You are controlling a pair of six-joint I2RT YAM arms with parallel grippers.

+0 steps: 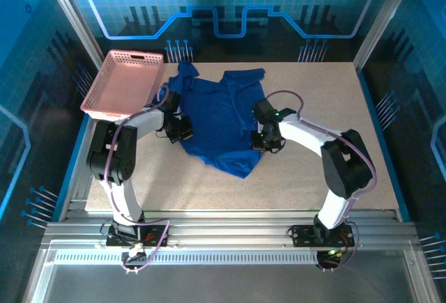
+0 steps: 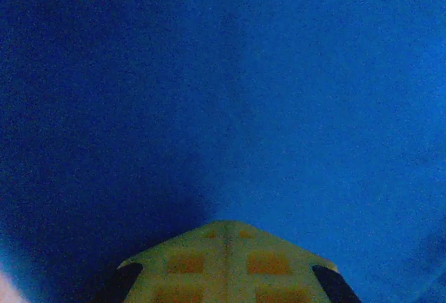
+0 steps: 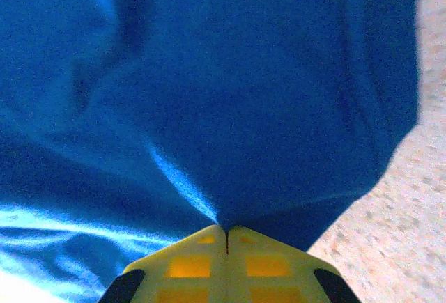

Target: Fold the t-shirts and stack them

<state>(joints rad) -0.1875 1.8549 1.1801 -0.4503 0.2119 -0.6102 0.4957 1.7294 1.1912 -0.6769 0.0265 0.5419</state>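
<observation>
The t-shirt [image 1: 221, 118] lies rumpled on the middle of the table [image 1: 327, 108], and I have one claw at each side of it. From above, its long axis runs from the far side of the table toward my bases, slanting a little from far left to near right. The wider far end splits into two lobes. One reaches up just beside the pink basket [image 1: 120, 83] at the far left corner, and the other sits to its right. The near end narrows to a blunt point aimed back toward me, slightly right of centre. My left claw [image 1: 182, 130] sits on the shirt's left edge, just near of the basket. In my left wrist camera the yellow fingers [image 2: 185, 265] are clenched tight together at the left claw's tip [image 2: 224, 223], which presses into the t-shirt [image 2: 279, 94], with blue cloth spread all around it and a dark shadow on the left. My right claw [image 1: 259, 139] sits on the shirt's right edge, across from the left one. In my right wrist camera this claw [image 3: 226, 228] is clenched as well, and a bright crease of the t-shirt [image 3: 230, 108] runs straight into the seam between the fingers [image 3: 268, 265], so it pinches a fold. Bare speckled table [image 3: 397, 226] shows to the right of that fold.
</observation>
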